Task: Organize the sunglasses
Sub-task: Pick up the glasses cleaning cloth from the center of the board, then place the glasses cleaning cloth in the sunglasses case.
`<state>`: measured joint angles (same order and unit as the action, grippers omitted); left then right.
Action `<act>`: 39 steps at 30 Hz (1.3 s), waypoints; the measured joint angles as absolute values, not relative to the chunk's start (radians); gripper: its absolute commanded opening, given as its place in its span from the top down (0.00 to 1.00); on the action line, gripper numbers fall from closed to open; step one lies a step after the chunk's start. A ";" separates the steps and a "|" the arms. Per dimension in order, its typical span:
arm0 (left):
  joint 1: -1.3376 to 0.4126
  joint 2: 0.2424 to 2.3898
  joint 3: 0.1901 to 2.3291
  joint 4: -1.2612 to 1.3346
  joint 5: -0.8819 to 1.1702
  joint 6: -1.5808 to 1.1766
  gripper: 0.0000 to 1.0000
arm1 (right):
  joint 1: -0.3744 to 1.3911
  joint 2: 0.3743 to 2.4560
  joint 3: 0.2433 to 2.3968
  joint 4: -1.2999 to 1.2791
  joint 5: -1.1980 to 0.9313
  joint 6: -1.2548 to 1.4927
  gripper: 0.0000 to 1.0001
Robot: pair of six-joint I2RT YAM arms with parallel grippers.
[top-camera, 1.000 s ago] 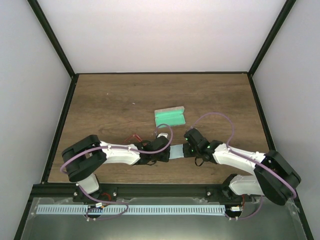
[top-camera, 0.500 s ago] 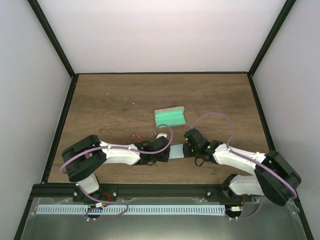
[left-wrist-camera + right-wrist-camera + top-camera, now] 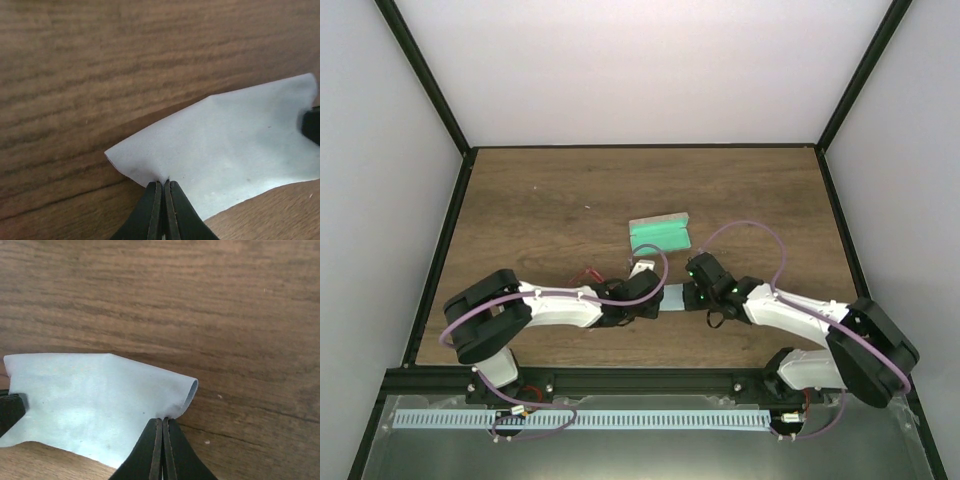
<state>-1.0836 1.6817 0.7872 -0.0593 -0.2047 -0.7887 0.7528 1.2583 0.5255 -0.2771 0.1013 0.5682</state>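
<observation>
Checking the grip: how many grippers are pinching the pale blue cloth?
2: left gripper shut on the cloth at its left end, right gripper at its right end.

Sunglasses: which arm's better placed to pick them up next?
Left. The sunglasses lie just beside the left arm's wrist, while the right claw sits across the cloth from them. Both claws pinch the cloth, so the left claw must release first.

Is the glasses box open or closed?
Open. The case lies on the table with its green lining showing from above.
</observation>
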 measured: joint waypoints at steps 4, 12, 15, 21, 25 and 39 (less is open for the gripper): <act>-1.084 1.682 0.837 -0.071 -0.247 -0.783 0.96 | 0.753 1.275 0.563 -0.277 0.109 0.557 0.99; -1.084 1.682 0.922 -0.099 -0.328 -0.777 0.96 | 0.753 1.351 0.689 -0.291 0.161 0.524 0.99; -1.084 1.686 0.955 -0.123 -0.369 -0.773 0.96 | 0.753 1.393 0.735 -0.297 0.176 0.509 0.99; -1.082 1.723 1.032 -0.166 -0.449 -0.755 0.96 | 0.727 1.474 0.838 -0.318 0.201 0.482 0.99; -1.068 1.744 1.069 -0.180 -0.494 -0.743 0.96 | 0.696 1.514 0.893 -0.321 0.204 0.464 0.99; -0.966 1.779 1.079 -0.162 -0.533 -0.682 0.96 | 0.620 1.650 1.028 -0.325 0.205 0.443 0.99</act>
